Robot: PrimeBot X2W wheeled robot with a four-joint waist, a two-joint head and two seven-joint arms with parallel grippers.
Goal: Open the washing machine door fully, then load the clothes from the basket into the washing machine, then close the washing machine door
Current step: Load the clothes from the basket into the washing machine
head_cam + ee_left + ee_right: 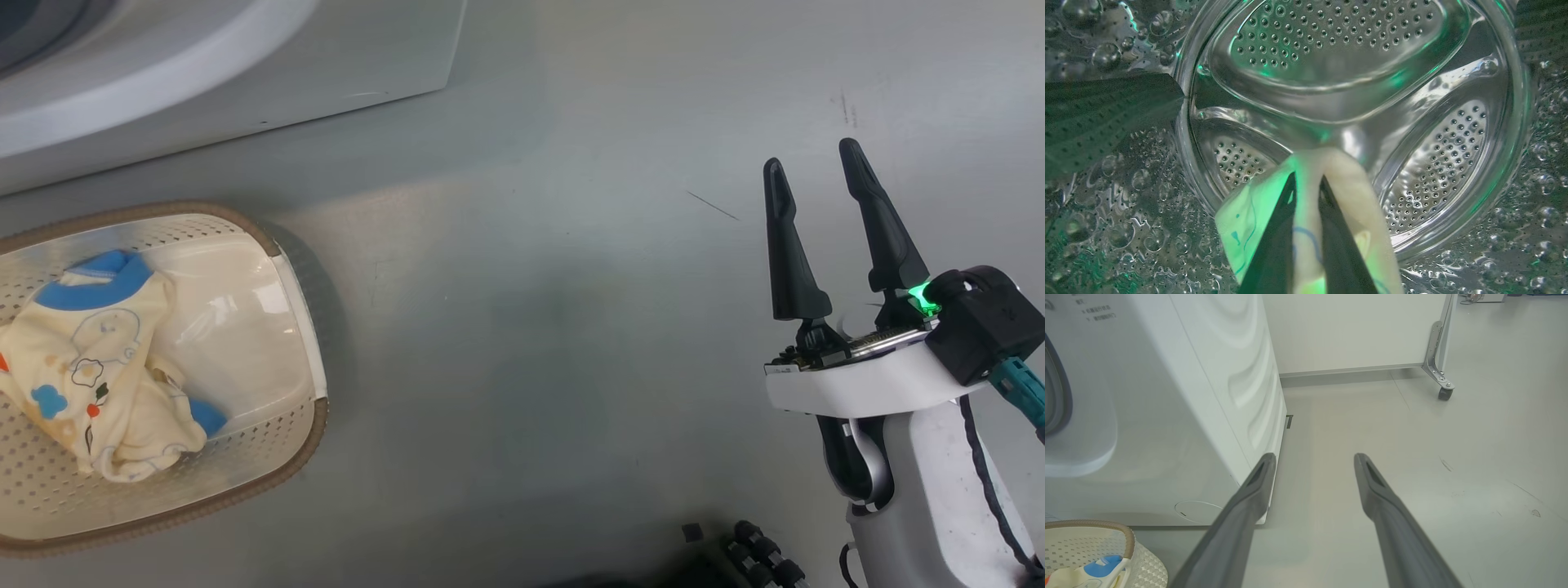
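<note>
My left gripper (1307, 177) is inside the washing machine's perforated steel drum (1331, 53), shut on a cream-yellow piece of the clothes (1349, 192) with thin blue print lines. Another cream garment (98, 359) with a blue collar and cartoon prints lies in the cream basket (304, 425) on the floor in front of the white washing machine (245, 73). My right gripper (811, 155) hovers open over bare floor, well to the right of the basket, with nothing between its fingers. The right wrist view has the machine's side (1216, 388) and the basket's corner (1133, 543). The washing machine door is out of view.
A dark ribbed paddle (1098, 114) juts from the drum's left wall. A white panel on a caster wheel (1443, 392) stands behind the machine to the right. Grey floor (531, 327) spreads between the basket and my right arm. Dark parts of my base (755, 555) sit at the bottom edge.
</note>
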